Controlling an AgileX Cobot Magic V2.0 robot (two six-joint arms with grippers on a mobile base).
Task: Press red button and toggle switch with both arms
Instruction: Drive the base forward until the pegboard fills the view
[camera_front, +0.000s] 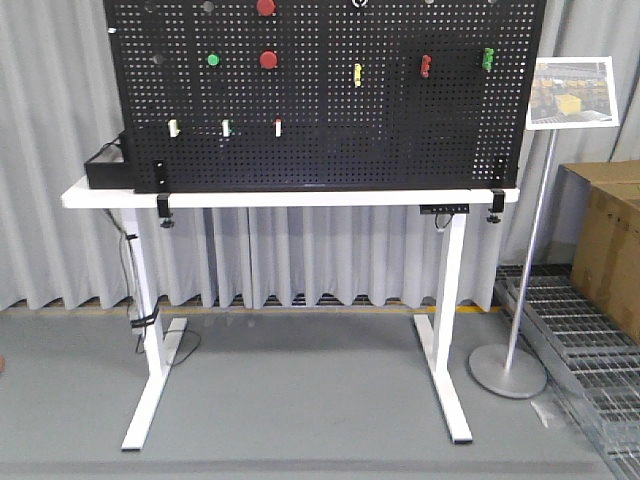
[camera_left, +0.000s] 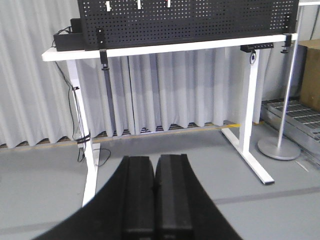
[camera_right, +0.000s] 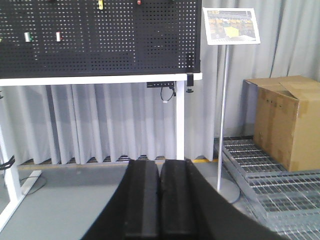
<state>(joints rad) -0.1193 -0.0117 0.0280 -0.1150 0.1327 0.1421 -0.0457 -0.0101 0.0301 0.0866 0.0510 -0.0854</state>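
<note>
Though near pegboard (camera_front: 330, 130), signpost (camera_front: 531, 250) well aside.

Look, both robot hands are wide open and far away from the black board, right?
No. The left hand and the right hand are shut, not open, as the two wrist views show. They are far away from the black board.

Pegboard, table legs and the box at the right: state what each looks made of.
Pegboard: black matte sheet with a regular grid of holes, probably painted metal, possibly plastic. Table legs: white, smooth, square-edged, likely painted steel. Box: brown cardboard, dull, with folded flaps and creased edges.
</note>
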